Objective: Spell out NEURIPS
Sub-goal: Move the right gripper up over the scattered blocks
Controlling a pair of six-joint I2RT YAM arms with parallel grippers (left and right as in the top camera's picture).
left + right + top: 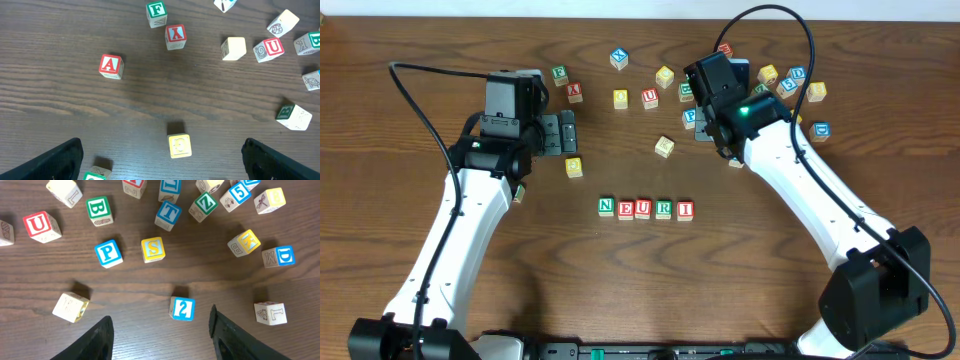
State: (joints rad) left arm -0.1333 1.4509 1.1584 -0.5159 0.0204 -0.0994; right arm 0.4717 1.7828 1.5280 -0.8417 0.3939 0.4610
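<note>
NEURI row (pixel 645 208) set on tabletop (pixel 650 280); right tool (pixel 160 319) part-open, empty, hovering near P cube (pixel 108 253) and S cube (pixel 152 249), likely next picks; left tool (pixel 161 146) wide open, empty.

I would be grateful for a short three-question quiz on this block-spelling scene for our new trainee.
1. True or false: the row of cubes already spells NEURIPS.
2. Which letters are missing from it? A) P and S B) R and I C) N and E
3. Fill in: in the right wrist view, beside the blue P cube, the S cube has a ____ letter.

Key: 1 false, it reads NEURI; 2 A; 3 yellow.
</note>
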